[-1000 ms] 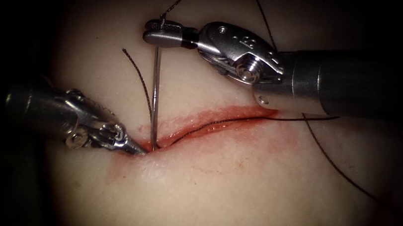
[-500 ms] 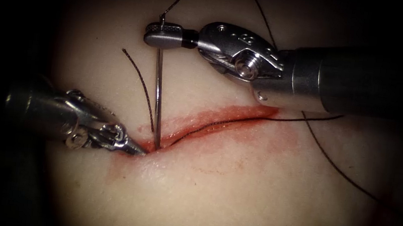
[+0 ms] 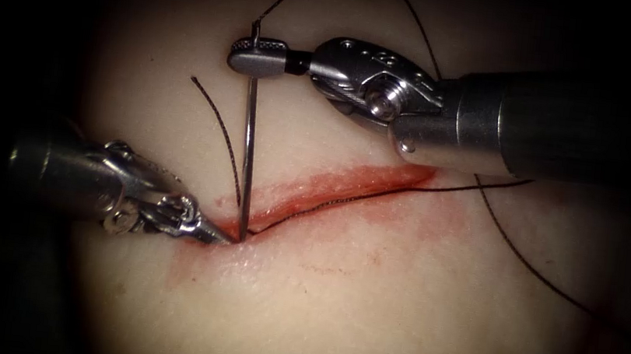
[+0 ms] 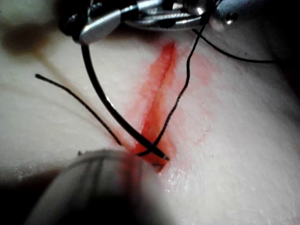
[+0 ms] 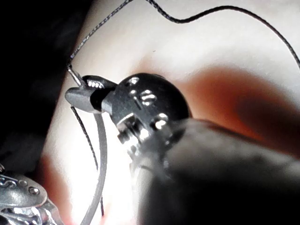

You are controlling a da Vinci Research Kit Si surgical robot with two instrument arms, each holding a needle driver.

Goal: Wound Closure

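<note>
While its tip rests at the left end of the red cut in the pale pork tissue, the thin curved steel needle stands near upright at frame centre-left. Directly above, the right pincer is clenched on its tail end, dark thread trailing. Lower left, the left pincer lies nearer the tip, pressed closed against the cut's edge, apparently holding nothing.

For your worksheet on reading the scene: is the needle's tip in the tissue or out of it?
Cannot tell for sure. The needle, held near its thread end by the right tool, reaches down to the cut, but the left wrist view shows its tip bare.
</note>
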